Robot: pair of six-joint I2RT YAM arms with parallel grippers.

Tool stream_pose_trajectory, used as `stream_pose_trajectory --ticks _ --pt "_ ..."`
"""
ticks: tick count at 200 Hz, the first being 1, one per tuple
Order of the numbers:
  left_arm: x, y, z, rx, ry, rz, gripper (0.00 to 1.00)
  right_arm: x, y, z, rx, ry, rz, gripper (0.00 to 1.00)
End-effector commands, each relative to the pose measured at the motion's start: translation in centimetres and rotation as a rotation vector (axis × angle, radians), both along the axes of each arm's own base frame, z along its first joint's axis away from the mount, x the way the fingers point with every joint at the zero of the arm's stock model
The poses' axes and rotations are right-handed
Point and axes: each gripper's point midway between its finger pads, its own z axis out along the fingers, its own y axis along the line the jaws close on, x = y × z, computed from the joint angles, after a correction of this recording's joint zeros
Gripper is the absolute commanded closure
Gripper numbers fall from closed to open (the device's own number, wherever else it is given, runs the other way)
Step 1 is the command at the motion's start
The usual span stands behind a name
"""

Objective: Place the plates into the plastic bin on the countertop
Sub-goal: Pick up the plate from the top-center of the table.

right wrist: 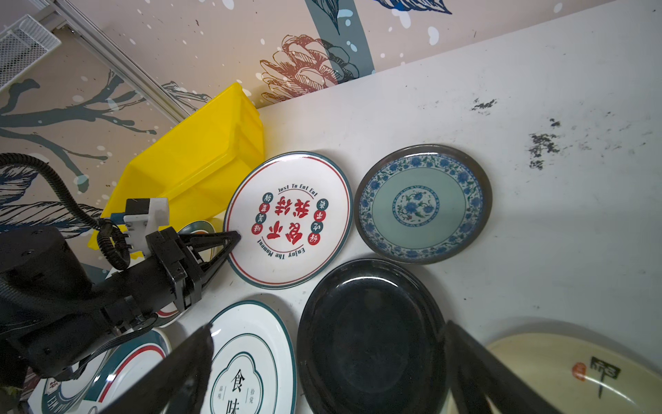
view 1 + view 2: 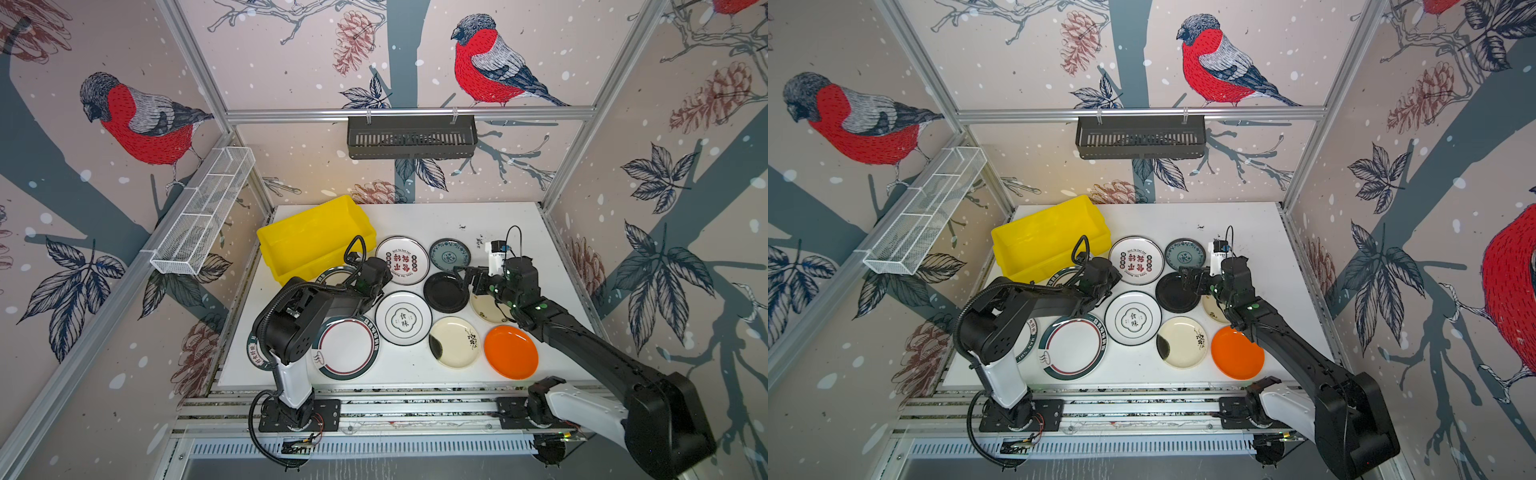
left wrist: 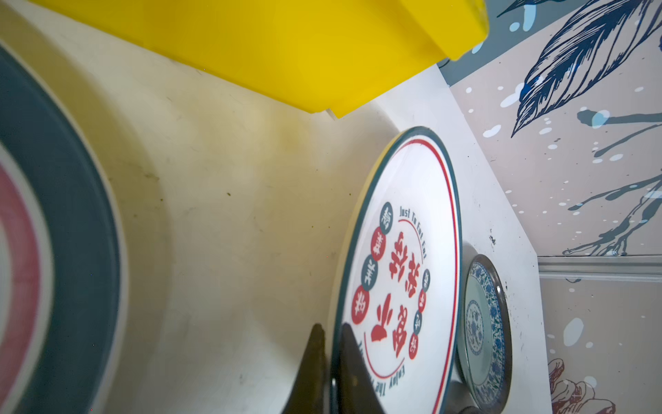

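The yellow plastic bin stands at the back left of the white countertop. My left gripper is shut on the near-left rim of a white plate with red lettering, just right of the bin. This plate looks flat on the countertop. My right gripper hangs open over the black plate, holding nothing. A teal patterned plate lies behind the black one.
Other plates lie around: a white one with black characters, a large green-rimmed one, a cream floral one, an orange one. More plates are partly hidden under both arms. A black basket and a white mesh rack hang on the walls.
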Motion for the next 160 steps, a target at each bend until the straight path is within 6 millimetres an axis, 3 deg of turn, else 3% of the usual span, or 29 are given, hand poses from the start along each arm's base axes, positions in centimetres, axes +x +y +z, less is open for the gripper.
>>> stream_pose_trajectory --ticks 1,72,141,160 --pt "-0.5 0.9 0.1 0.091 0.014 -0.021 1.00 0.2 -0.1 0.2 -0.004 -0.014 -0.006 0.00" --pt "-0.2 0.7 6.5 0.024 -0.177 -0.067 1.00 0.3 -0.2 0.2 -0.007 -0.018 -0.012 0.00" --pt "0.3 1.9 12.7 0.022 -0.314 -0.085 1.00 0.3 0.1 0.5 0.012 -0.027 -0.004 0.00" --pt "0.6 3.1 14.4 0.014 -0.343 -0.057 1.00 0.3 0.1 0.6 0.014 -0.028 0.000 0.00"
